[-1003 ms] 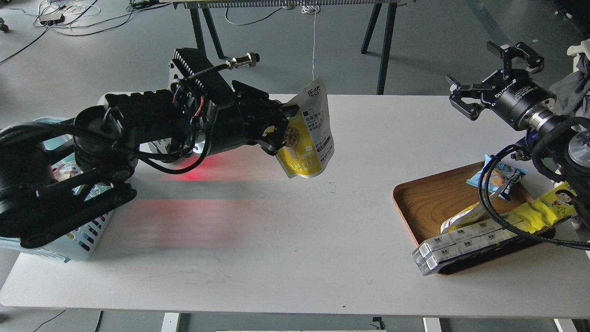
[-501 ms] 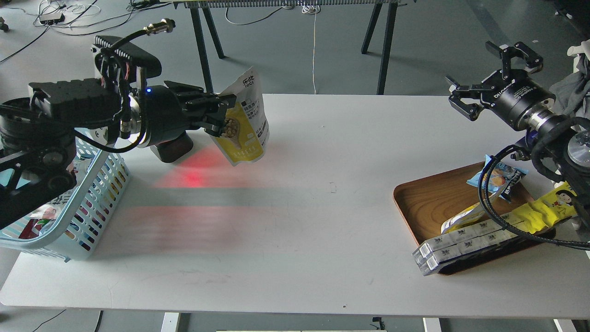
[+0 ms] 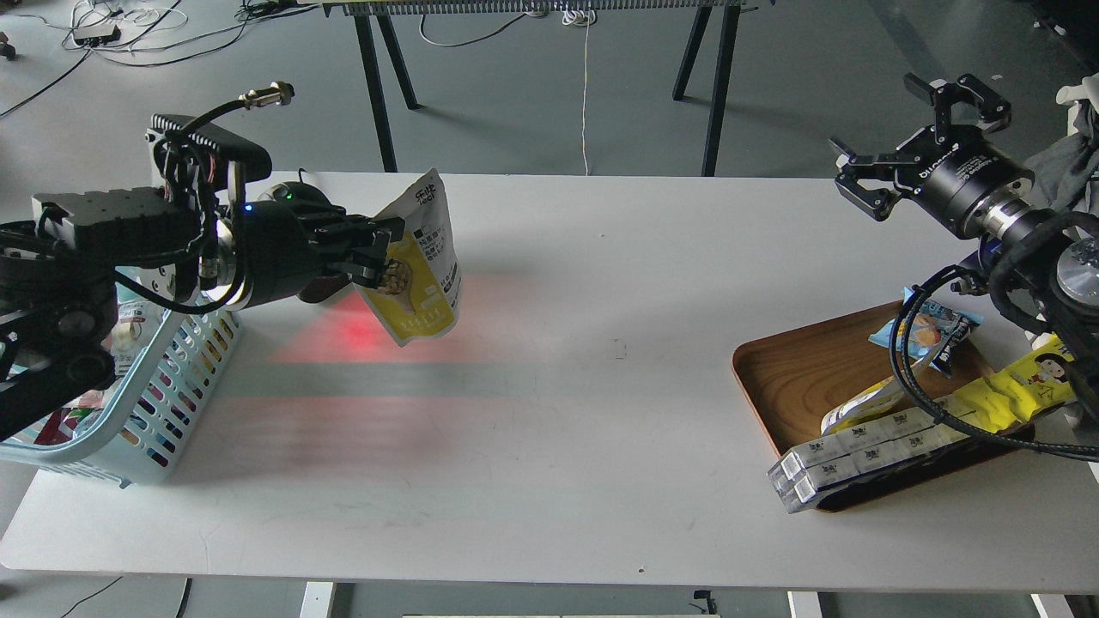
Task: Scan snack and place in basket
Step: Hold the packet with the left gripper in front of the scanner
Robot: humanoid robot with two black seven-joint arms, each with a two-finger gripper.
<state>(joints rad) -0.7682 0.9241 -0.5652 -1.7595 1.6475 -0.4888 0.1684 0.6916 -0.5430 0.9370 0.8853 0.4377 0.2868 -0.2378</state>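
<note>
1. Left end effector (image 3: 382, 253) is clamped on the snack (image 3: 418, 262), gripping it by its left edge so the pouch hangs above the surface (image 3: 549, 429), just to the right of the basket (image 3: 185, 365).
2. Right end effector (image 3: 901, 129) hangs over the far right of the surface with its fingers spread apart and nothing between them; it has no part in this step, I judge.
3. A red glow (image 3: 356, 330) lies on the surface just under and to the left of the pouch, so I take the scan to be the step now, and the carry to the basket to come next.
4. To do the carry well, I should hold my grip firm, bring the pouch left over the near rim and clear of it, and open only once the pouch is well inside the walls.
5. The risk I see: the pouch hangs below my fingers, so its lower edge could catch the slotted side if I travel too low.
6. The snack is a small stand-up pouch, yellow below with round beige balls pictured in a spoon shape, white above with dark print, tilted with its top leaning right.
7. It looks thin and light, so I expect it to swing or twist in a one-edge grip.
8. The basket is light blue and already holds some packets.
</note>
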